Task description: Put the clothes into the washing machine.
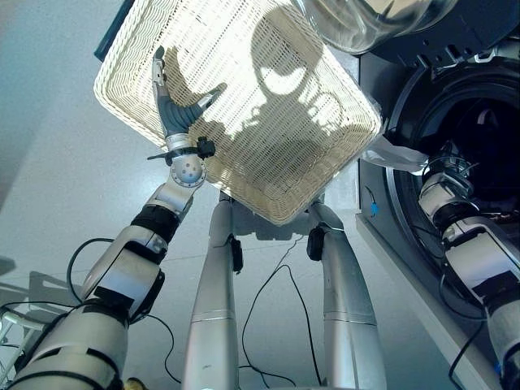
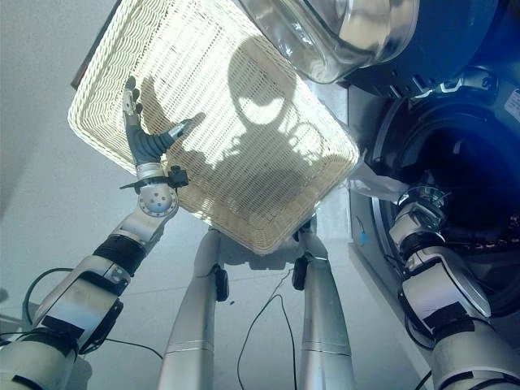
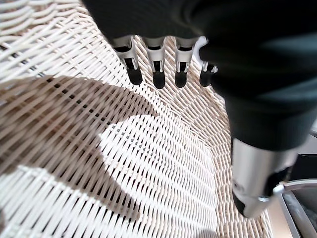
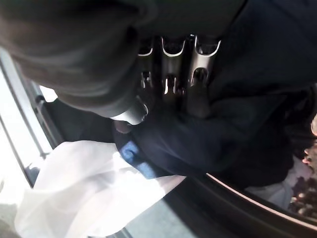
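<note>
At three o'clock, inside the washing machine (image 1: 471, 138), the right hand (image 4: 173, 74) closes its fingers on dark clothes (image 4: 218, 139); next, tuck the white cloth (image 4: 84, 193) in, while the spread left hand (image 1: 175, 114) steadies the basket (image 1: 268, 106).

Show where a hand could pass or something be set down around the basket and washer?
Free: the pale floor beside the white wicker basket, whose woven bottom lies bare past the left hand. Crowded: the dark washer opening, where the right hand sits among dark and white clothes.

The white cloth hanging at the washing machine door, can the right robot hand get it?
Probably yes. The right robot hand is already inside the washing machine opening, and the white cloth drapes over the rim beside it, with nothing between them.
</note>
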